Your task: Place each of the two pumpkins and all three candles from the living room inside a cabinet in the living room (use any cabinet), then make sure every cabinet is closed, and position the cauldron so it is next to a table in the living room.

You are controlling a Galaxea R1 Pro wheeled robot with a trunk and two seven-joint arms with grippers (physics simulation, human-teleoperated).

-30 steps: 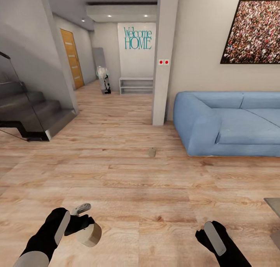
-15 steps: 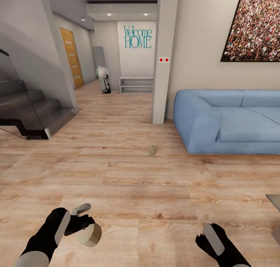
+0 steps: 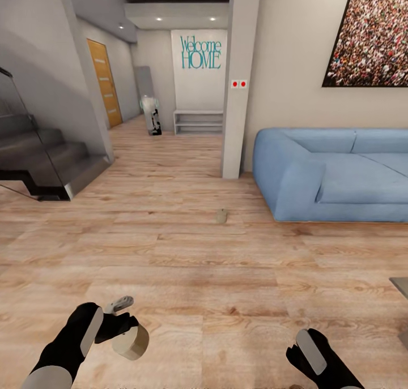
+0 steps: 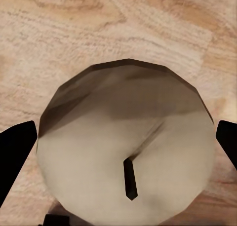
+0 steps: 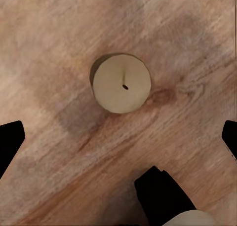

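Observation:
My left gripper (image 3: 122, 326) is shut on a beige candle (image 3: 131, 341), held low over the wood floor at the head view's lower left. In the left wrist view that candle (image 4: 126, 147) sits wick-up between the two dark fingers (image 4: 15, 152). A second candle (image 3: 221, 216) lies on the floor ahead, near the sofa's corner. The right gripper (image 3: 311, 352) hangs at the lower right, and its wrist view shows its jaws open and wide apart above a third candle (image 5: 121, 83) standing on the floor. Pumpkins, cabinet and cauldron are out of view.
A blue sofa (image 3: 334, 174) stands against the right wall beside a grey pillar (image 3: 238, 94). Dark stairs (image 3: 39, 162) rise at the left. A hallway with a low shelf (image 3: 198, 123) runs behind. A grey table corner (image 3: 401, 287) pokes in at the right edge.
The whole head view has shifted slightly, so the camera moved. The right gripper sits a little lower in the picture. The left gripper still holds its candle.

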